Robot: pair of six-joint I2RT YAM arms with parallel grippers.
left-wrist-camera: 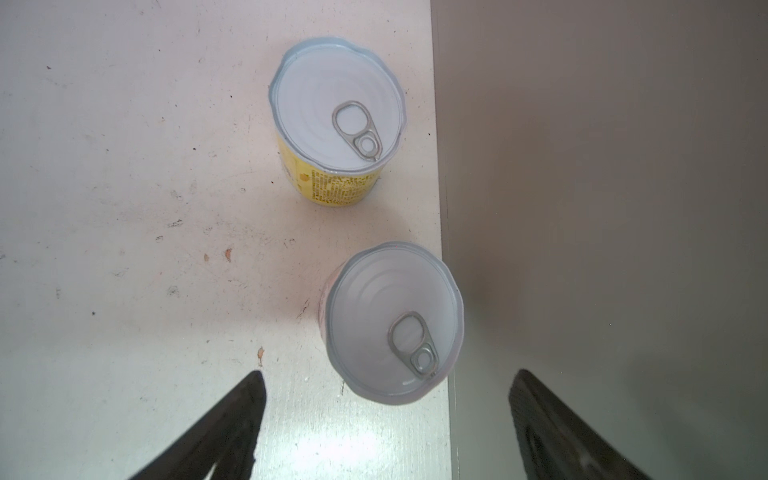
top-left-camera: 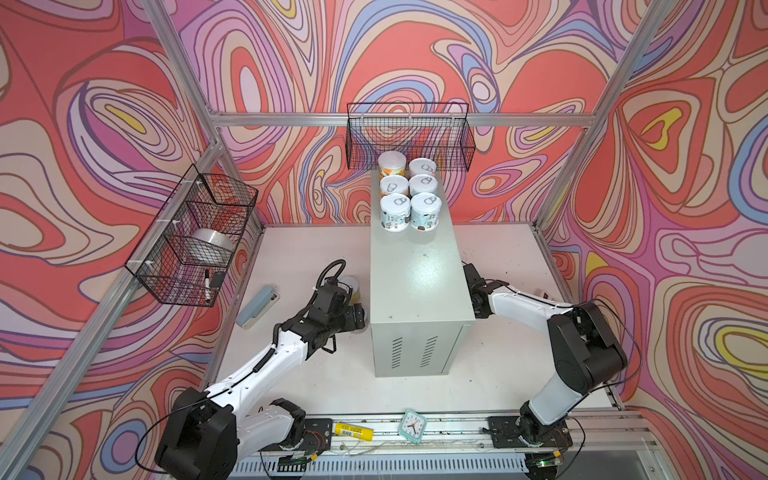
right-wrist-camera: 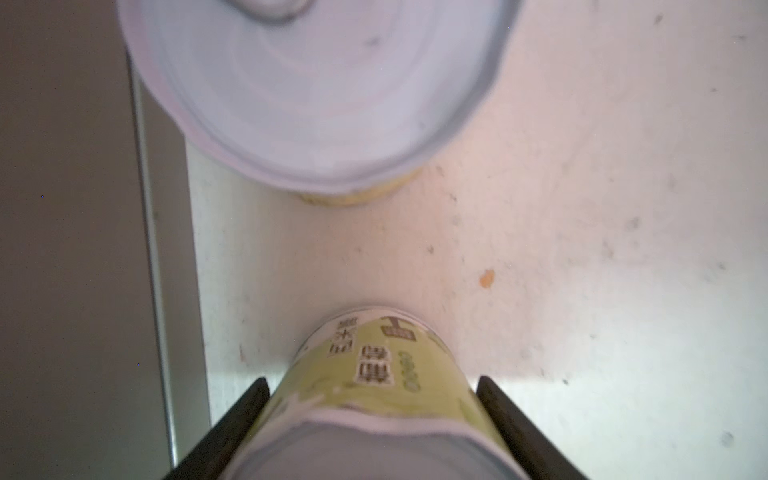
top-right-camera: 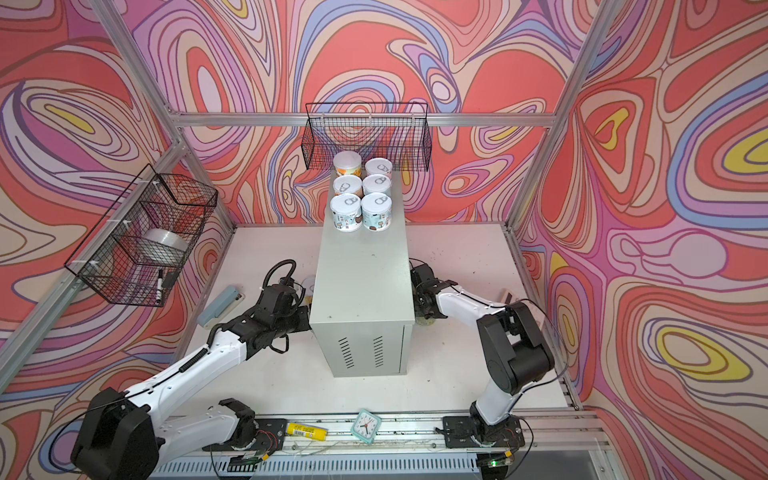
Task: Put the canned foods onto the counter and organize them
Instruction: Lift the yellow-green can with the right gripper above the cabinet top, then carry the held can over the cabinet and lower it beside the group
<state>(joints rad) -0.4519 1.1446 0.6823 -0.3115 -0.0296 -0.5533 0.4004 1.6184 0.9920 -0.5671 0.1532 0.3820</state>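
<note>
The room is bright and evenly lit from overhead. In both top views a soft glare patch sits on the glossy top of the cabinet (top-left-camera: 419, 270), and the white table (top-left-camera: 299, 374) looks slightly washed out, with only faint shadows. The wide lens splays the frame posts (top-left-camera: 174, 54) toward the corners. In the left wrist view the yellow can (left-wrist-camera: 336, 120) and the nearer can (left-wrist-camera: 395, 324) are fairly sharp, and the cabinet's side is in dull shade. In the right wrist view the green can (right-wrist-camera: 374, 395) and the can beyond it (right-wrist-camera: 316, 91) are blurred, too close to focus, and a pale sheen lies on the table beside them.
</note>
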